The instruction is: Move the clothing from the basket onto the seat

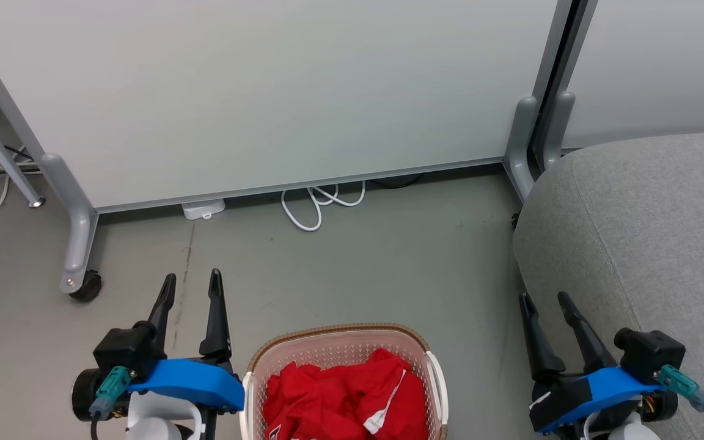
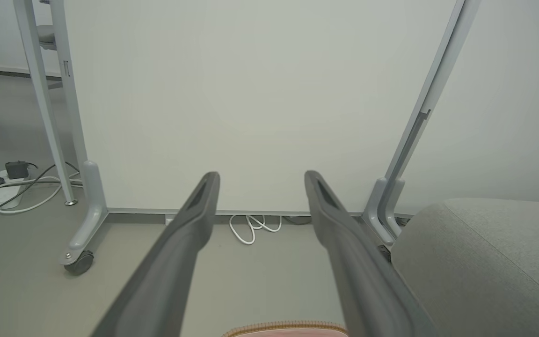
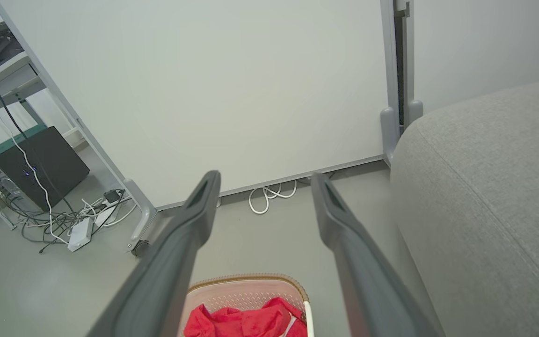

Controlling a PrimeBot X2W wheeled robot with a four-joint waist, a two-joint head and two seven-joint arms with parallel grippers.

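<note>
While the clothing [image 1: 340, 394] lies bunched inside the basket [image 1: 327, 332], treat the task as not yet begun. No garment rests on the visible part of the seat [image 1: 645, 232], and neither claw holds anything. The whole transfer is left to do.

Note the layout in the head view. The basket stands on the floor [image 1: 358, 263] at the bottom centre, between the two arms. The seat stands to the robot's right, near the basket but apart from it, with a strip of floor between them.

Check the left claw [image 1: 192, 278]. Its two fingers stand apart and empty, pointing forward over bare floor. The arm sits just beside the basket's left rim. The clothing lies to the right of the fingertips and behind them. In the left wrist view, the woven rim shows at the bottom edge between the fingers.

Check the right claw [image 1: 544, 299]. Its fingers likewise stand apart and empty, and they show against the seat's left edge. The clothing lies to its left, apart from the fingertips and behind them. In the right wrist view, the red fabric shows low between the fingers, inside the basket.

You cannot count the garments reliably, because the picture's bottom edge cuts the heap off; the white stripe and trim suggest possibly more than one piece. Judge that either claw must draw back and descend into the basket before any grasp is possible.
</note>
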